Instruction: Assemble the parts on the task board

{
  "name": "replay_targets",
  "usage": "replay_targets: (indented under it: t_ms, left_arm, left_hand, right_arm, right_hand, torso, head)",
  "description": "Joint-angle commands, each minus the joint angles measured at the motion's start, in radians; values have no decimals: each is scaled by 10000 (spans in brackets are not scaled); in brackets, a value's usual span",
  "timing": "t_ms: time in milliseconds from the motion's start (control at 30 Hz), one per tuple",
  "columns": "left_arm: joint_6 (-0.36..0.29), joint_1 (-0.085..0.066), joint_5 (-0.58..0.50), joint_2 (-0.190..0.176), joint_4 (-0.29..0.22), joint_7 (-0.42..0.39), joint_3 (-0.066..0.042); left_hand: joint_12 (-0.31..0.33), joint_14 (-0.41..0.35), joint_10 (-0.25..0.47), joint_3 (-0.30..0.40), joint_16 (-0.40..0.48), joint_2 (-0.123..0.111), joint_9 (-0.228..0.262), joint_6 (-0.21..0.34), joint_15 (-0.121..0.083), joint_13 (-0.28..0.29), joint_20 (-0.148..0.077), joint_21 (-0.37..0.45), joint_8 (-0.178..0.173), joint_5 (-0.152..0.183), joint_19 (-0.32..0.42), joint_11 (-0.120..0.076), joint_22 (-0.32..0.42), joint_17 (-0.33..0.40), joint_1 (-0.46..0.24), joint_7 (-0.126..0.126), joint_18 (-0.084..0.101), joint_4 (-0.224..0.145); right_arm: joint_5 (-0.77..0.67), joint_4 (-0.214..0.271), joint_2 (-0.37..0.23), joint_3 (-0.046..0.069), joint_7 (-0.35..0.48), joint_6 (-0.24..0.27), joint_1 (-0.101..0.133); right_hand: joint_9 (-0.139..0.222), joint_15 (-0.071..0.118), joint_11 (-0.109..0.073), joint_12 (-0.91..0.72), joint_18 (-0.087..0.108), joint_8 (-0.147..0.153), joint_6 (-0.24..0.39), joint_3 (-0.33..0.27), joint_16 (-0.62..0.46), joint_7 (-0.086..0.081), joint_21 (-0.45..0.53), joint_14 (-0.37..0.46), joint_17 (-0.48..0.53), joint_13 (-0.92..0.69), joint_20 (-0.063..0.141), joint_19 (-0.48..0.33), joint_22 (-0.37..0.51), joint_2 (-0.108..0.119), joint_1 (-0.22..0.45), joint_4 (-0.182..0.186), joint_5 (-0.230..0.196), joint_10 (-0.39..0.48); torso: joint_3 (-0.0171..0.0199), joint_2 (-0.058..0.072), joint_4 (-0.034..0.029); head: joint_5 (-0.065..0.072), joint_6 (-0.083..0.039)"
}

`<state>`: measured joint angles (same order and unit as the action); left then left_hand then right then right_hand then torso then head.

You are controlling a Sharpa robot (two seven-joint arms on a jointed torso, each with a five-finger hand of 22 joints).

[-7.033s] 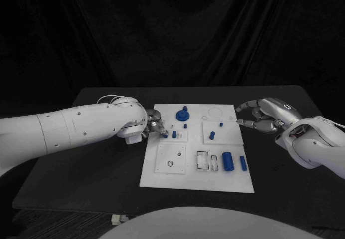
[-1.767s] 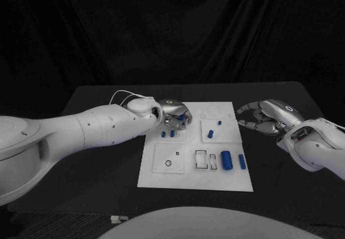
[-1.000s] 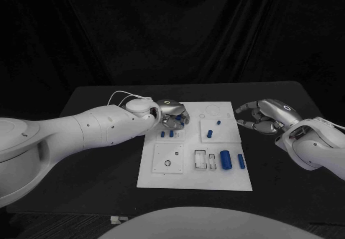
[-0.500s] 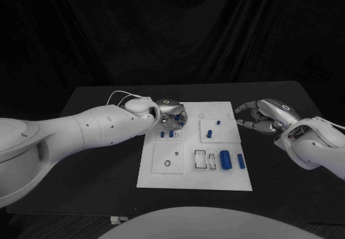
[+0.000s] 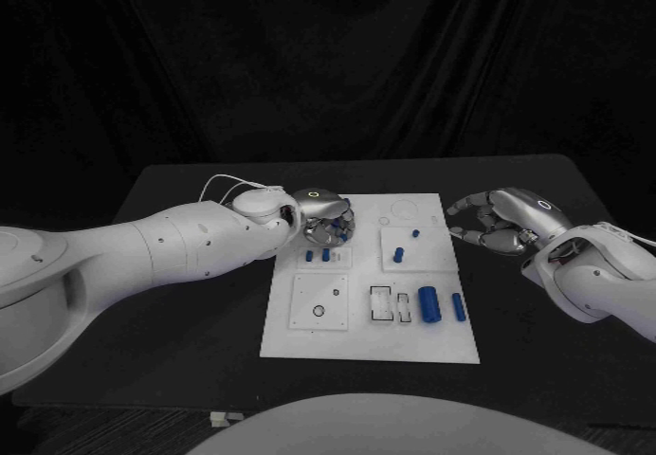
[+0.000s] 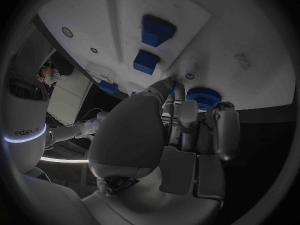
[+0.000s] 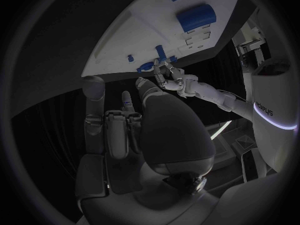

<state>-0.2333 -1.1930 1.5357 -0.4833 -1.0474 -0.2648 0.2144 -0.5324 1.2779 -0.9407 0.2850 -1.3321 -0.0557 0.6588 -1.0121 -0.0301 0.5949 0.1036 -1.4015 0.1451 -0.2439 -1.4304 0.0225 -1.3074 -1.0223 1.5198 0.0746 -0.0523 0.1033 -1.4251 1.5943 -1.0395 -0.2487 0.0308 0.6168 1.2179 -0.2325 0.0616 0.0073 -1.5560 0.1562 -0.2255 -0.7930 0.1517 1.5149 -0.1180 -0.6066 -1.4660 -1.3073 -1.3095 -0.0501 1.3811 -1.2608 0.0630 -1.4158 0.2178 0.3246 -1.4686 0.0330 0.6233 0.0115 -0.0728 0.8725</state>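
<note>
Two white arms are shown over a black counter [image 5: 178, 322], on which the white task board [image 5: 369, 332] lies with its long axis running away from the robot. The left hand [image 5: 325, 220] is placed over the far left part of the board. In the left wrist view, a round blue gear-like part [image 6: 203, 96] is seen at its fingertips [image 6: 178, 87] against the board surface; whether the part is actually pinched cannot be told. Two small blue pegs [image 5: 318, 255] are seen just nearer than this hand, side by side, and appear as two blue blocks [image 6: 153, 45] in the left wrist view.

The right hand [image 5: 495, 226] is held off the board's far right edge, above the counter, with its fingers curled inward around nothing.

A short blue peg [image 5: 398, 253] is seen on the right square plate of the board, standing upright. On the near right part, a large blue cylinder [image 5: 430, 305] and a thinner blue cylinder [image 5: 458, 306] are laid side by side, well apart from both hands, their long axes parallel to the board's long sides. Beside them, rectangular slots [image 5: 391, 305] are cut, and a small ring [image 5: 321, 309] is marked on the near left square plate.
</note>
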Motion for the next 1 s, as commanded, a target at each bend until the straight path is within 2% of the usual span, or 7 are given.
replay_targets:
  t_ms: [33,267,433,567,700,833,1000]
  left_arm:
    - [-534,-12,22,-185,-272,-164,-6]
    - [-489,-359,22,-906,-1048,72,-6]
    - [-368,-517,22,-1347,-1487,118,-4]
    - [-157,-559,22,-1580,-1745,162,-3]
    - [58,-580,22,-1779,-1973,242,-2]
    - [244,-586,22,-1848,-2022,296,-2]
    - [337,-561,22,-1776,-1892,357,-1]
  left_hand:
    - [89,27,-88,45,46,0,342,-160,8,-70,-5,-7,328,-20,-33,7,-2030,64,-89,100,63,10]
    - [474,-68,-124,88,204,-47,287,-104,18,-331,-20,86,234,-5,43,46,-1996,300,-140,111,39,-16]
    - [654,-111,-213,123,270,-95,251,-109,33,-473,-32,109,190,-61,61,80,-1990,384,-120,138,34,-71]
    - [730,-141,-227,123,305,-114,233,-109,29,-528,-34,145,170,-58,91,87,-1978,441,-146,140,25,-64]
    - [840,-113,-233,128,290,-123,203,-87,27,-605,-35,116,128,-12,68,94,-1990,386,-184,137,34,-46]
    - [901,-70,-242,127,259,-137,178,-48,48,-647,-35,116,88,12,66,94,-1991,335,-205,131,35,-41]
    - [939,10,-247,126,191,-142,160,-23,47,-672,-35,34,60,35,0,102,-2020,197,-221,133,57,-36]
  right_arm:
    - [42,4,-23,6,-74,-7,-25]
    - [45,33,-87,6,-110,-42,-25]
    - [46,53,-148,6,-126,-83,-26]
    - [47,56,-164,5,-136,-124,-27]
    - [47,64,-180,5,-148,-173,-36]
    - [47,62,-190,5,-159,-206,-49]
    - [47,83,-215,5,-157,-232,-71]
  right_hand:
    - [12,-69,55,49,-100,28,-71,67,-66,29,63,-884,-1964,-2441,-23,13,-10,-33,-20,17,41,-862]
    - [19,-70,59,67,-94,19,-97,77,-78,26,106,-881,-1951,-2425,-24,6,-1,-31,-22,12,24,-848]
    - [21,-71,60,79,-94,18,-100,78,-78,26,113,-881,-1951,-2415,-24,4,1,-30,-23,11,20,-839]
    - [25,-72,60,104,-87,16,-108,85,-106,26,167,-873,-1922,-2393,-25,-8,16,-29,-30,5,12,-818]
    - [35,-73,60,138,-83,14,-119,101,-131,27,201,-866,-1895,-2363,-26,-18,22,-27,-49,-10,3,-791]
    - [45,-74,61,173,-71,15,-124,113,-172,25,287,-855,-1852,-2333,-27,-38,46,-26,-61,-20,-2,-764]
    - [53,-74,61,182,-67,16,-128,125,-184,23,321,-851,-1839,-2324,-27,-48,55,-26,-72,-29,-1,-757]
  torso:
    - [0,-1,-5]
    - [-7,4,-14]
    - [-10,-15,-28]
    - [5,-21,-21]
    - [19,-12,-51]
    - [11,11,-104]
    - [-2,19,-126]
  head:
    - [29,2]
    - [70,2]
    - [37,2]
    - [18,2]
    - [20,2]
    - [28,2]
    - [18,2]
